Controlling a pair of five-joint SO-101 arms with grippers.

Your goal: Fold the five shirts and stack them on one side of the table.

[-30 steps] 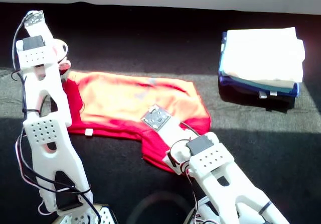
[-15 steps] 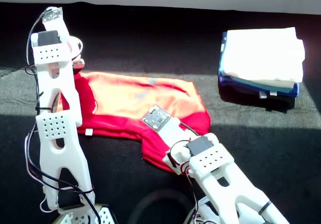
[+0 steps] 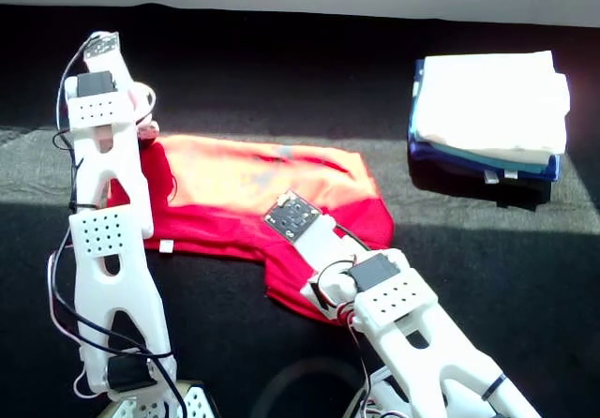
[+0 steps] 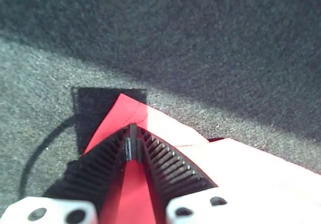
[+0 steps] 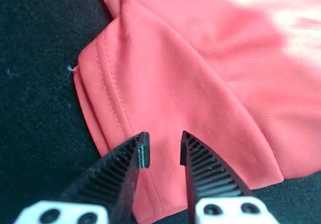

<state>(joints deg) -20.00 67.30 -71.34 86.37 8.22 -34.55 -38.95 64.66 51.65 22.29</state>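
Note:
A red shirt (image 3: pixel 253 184) lies spread across the middle of the dark table, sunlit on top. My left gripper (image 3: pixel 142 118) is at the shirt's left edge, shut on a corner of the red cloth (image 4: pixel 125 113), which it holds just above the table; in the left wrist view the left gripper (image 4: pixel 131 143) pinches a fold. My right gripper (image 5: pixel 163 148) hangs open just above the shirt's near sleeve (image 5: pixel 150 83), with nothing between the fingers. The right arm (image 3: pixel 384 296) covers the shirt's near right part in the high view.
A stack of folded shirts (image 3: pixel 492 109), white on top with blue beneath, sits at the far right of the table. A white tag (image 3: pixel 166 246) shows on the red shirt's near hem. Dark table (image 3: pixel 281 81) extends behind the shirt.
My left arm has moved right and down, carrying the shirt's left edge inward so it bunches there. The right arm's wrist has shifted slightly over the sleeve.

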